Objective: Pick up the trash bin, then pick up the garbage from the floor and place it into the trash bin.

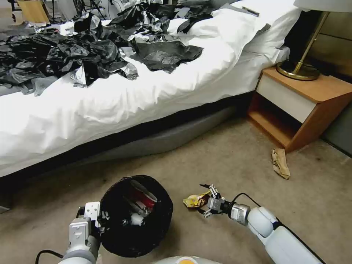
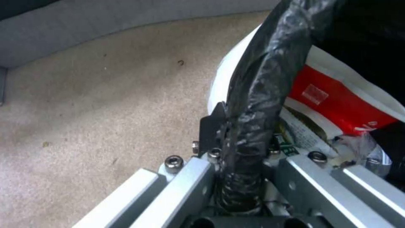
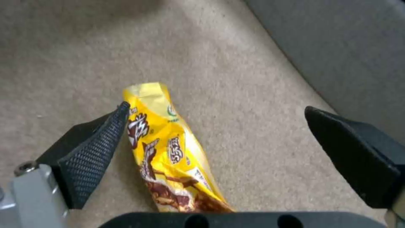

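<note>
The small round white plastic trash bin (image 1: 135, 216), lined with a black bag and tilted above the beige carpet, is being held at its rim by the left gripper (image 2: 236, 152) — jaws clamped on the bag-wrapped edge, with a red-and-white packet (image 2: 337, 101) lying inside. Just beside the bin, the right gripper (image 3: 219, 148) is hovering with its pads spread wide around a shiny yellow snack wrapper (image 3: 169, 148) on the floor — neither pad touching it yet, while a crumpled brown paper bag (image 1: 280, 163) is lying well apart near the wooden nightstand (image 1: 311, 106).
</note>
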